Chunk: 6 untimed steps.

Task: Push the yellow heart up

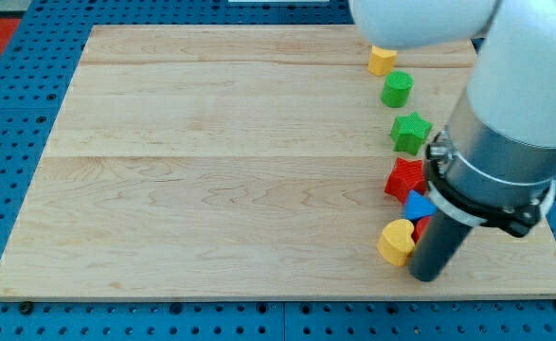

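The yellow heart (396,241) lies near the bottom right of the wooden board (221,161). My tip (426,277) rests on the board just right of and slightly below the heart, close to touching it. A blue block (417,205) and a red block (421,227), partly hidden by the rod, sit right above the heart. A red star (404,178) lies above them.
A green star (410,132), a green cylinder (397,89) and a yellow block (382,61) run up the right side toward the view's top. The arm's large body covers the top right corner. The board's bottom edge is close below my tip.
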Available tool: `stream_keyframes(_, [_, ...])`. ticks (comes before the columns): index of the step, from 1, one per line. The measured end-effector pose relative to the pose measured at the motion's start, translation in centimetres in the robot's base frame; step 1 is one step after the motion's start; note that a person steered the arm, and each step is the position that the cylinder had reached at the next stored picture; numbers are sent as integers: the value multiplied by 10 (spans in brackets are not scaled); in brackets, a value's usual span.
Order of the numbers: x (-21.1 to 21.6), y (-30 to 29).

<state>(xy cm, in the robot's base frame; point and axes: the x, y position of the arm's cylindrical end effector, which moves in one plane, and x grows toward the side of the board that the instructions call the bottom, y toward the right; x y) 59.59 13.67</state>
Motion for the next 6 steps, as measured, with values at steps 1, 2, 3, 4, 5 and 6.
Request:
stream_keyframes(1, [0,-41])
stream_keyframes(2, [0,-43])
stream_keyframes(3, [10,-22])
stream_keyframes(4, [0,-14])
stream_keyframes(5, [-28,-51])
stream_keyframes(6, [-58,-84])
